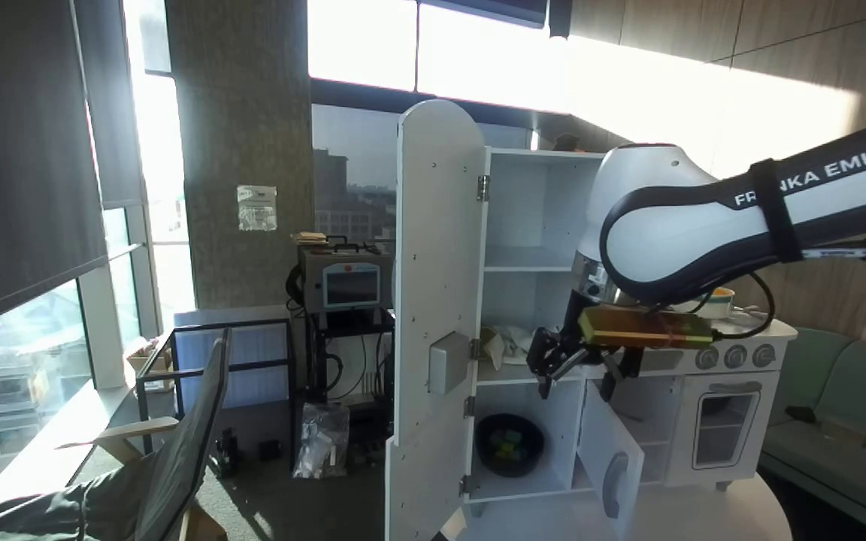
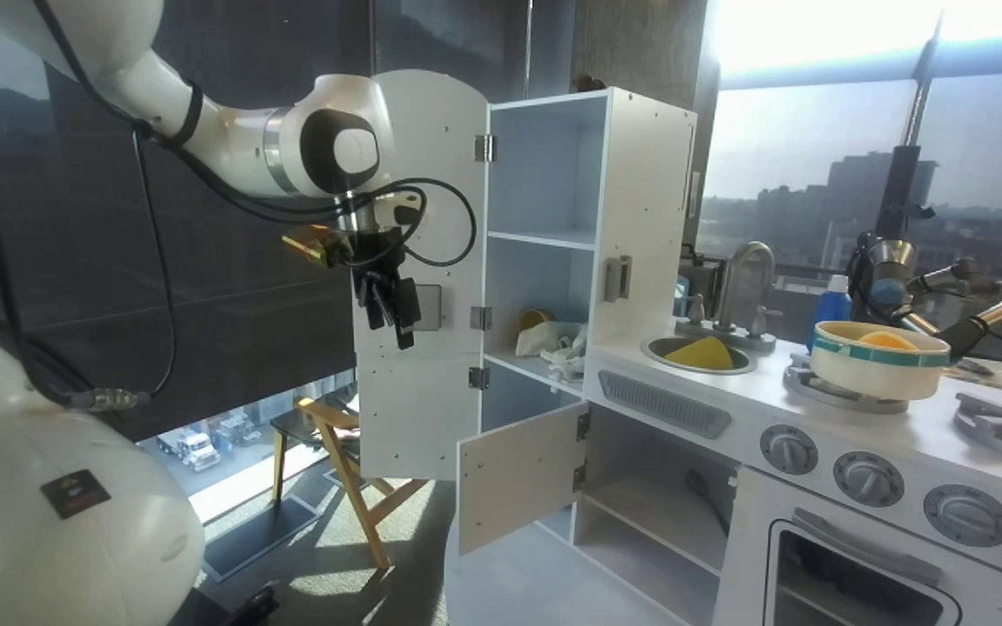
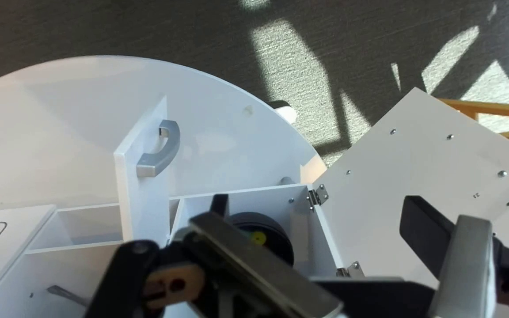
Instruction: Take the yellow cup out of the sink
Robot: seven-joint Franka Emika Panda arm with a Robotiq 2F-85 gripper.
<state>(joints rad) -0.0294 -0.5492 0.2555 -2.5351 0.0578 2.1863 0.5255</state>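
One yellow cup (image 2: 703, 354), probably — in sink (image 2: 654, 350)

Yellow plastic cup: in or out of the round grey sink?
In. An exterior view shows the yellow plastic cup lying within the round grey sink; in the wrist view the gripper is open, holding nothing.

In an exterior view, a glaring window (image 1: 478, 49) fills twelve o'clock, a grey pillar (image 1: 243, 143) ten, sunlit wood panelling (image 1: 779, 90) two, a green sofa (image 1: 854, 443) four; in the wrist view, sunlight (image 3: 296, 79) patches dark carpet (image 3: 347, 39) at one.
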